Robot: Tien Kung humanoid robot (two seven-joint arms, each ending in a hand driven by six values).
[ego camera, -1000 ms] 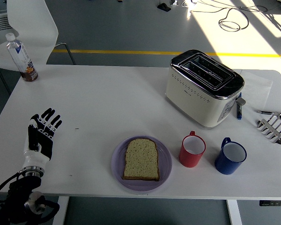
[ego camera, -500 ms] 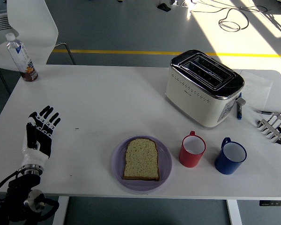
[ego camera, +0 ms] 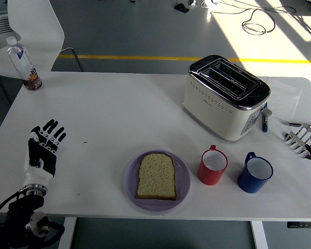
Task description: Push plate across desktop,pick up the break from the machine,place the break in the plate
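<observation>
We watch both arms drawing back: the left hand (ego camera: 41, 150) has slid a touch toward seven o'clock, fingers spread flat and holding nothing, while the right hand (ego camera: 307, 143) has pulled almost off the three o'clock edge, its black fingers loosely open and empty too. We read that as a retreat, because the slice of brown bread (ego camera: 156, 176) already lies flat in the round lilac plate (ego camera: 131, 181) at six o'clock, and the cream-and-chrome toaster (ego camera: 225, 96) at one o'clock shows empty slots. We judge the job essentially finished. The white tabletop (ego camera: 109, 114) also carries a red mug (ego camera: 212, 166) and a blue mug (ego camera: 255, 173) beside the plate, a clear water bottle (ego camera: 24, 63) at ten o'clock. Beyond, grey floor with a yellow line (ego camera: 145, 57).
</observation>
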